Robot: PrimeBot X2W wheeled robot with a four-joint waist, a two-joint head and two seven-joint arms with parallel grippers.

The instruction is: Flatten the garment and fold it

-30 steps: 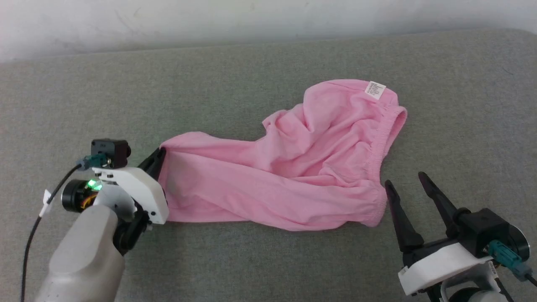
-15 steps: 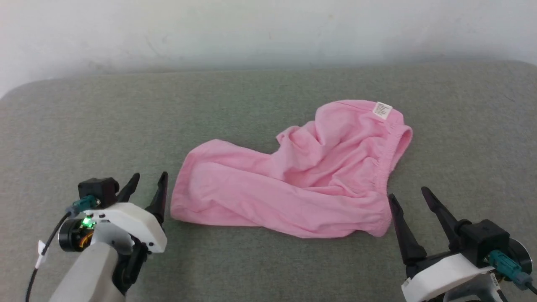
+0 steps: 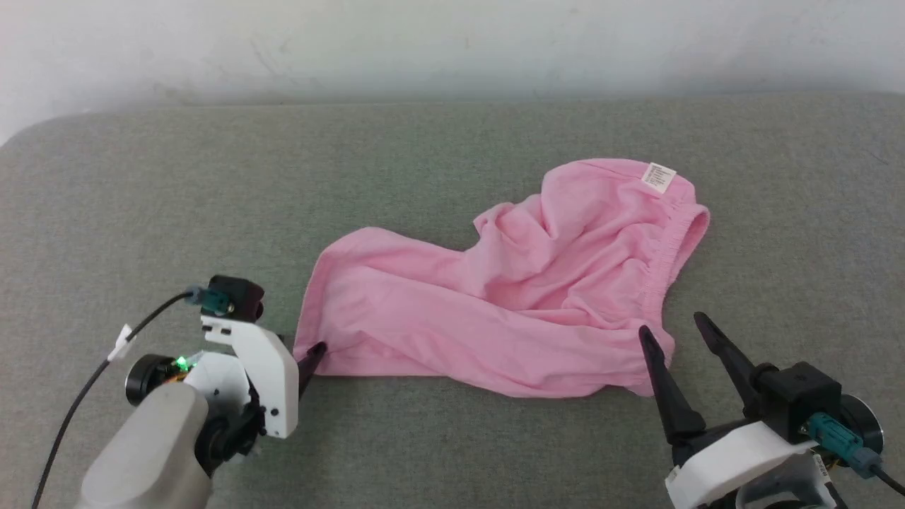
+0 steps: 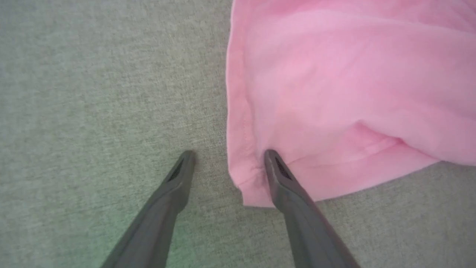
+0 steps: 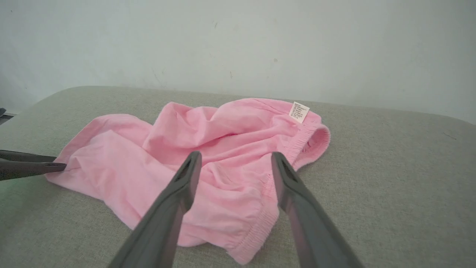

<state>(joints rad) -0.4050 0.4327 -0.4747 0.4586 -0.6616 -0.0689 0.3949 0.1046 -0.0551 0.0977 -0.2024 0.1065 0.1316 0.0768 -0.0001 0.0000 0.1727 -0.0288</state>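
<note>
The garment, a thin, soft pink knit, lay rumpled on the grey woven surface, its long axis running from 8 to 2 o'clock in the head view. The left end effector, released, straddled the hemmed corner at 8 o'clock, one finger seemingly touching cloth. The right end effector, also released, hovered by the gathered waistband at 5 o'clock.
</note>
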